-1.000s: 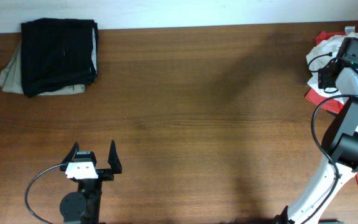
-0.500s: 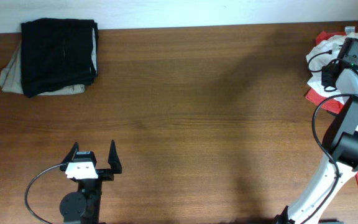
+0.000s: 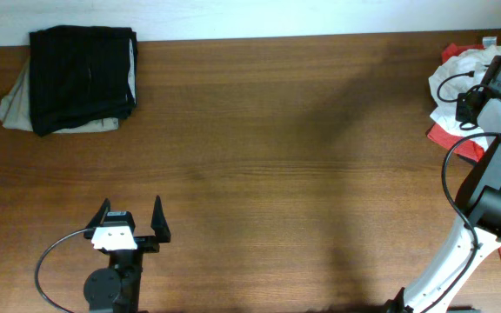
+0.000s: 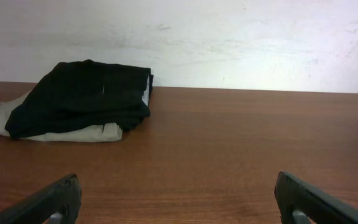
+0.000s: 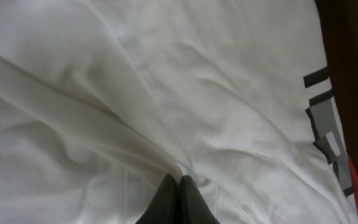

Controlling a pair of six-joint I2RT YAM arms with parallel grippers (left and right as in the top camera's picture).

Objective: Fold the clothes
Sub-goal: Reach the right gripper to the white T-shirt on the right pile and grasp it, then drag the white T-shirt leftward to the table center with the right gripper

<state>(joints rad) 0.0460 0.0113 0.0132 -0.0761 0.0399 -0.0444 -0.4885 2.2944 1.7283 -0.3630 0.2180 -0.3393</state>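
Since a second ago the right end effector [image 5: 178, 198] is sitting nearer the counter's [image 3: 277, 174] right edge, clenching a fold of the white garment [image 5: 135, 93] that is lying over red cloth [image 3: 446, 139]. Its black-and-grey print [image 5: 325, 124] is showing cut off, unreadable. The left end effector [image 3: 131, 228] is resting released and unmoved, well apart from the folded black garment [image 3: 83, 78] lying on a beige garment [image 3: 11, 109] in the far-left corner

Folded black stack [image 3: 83, 78], crumpled white garment [image 3: 468, 63]
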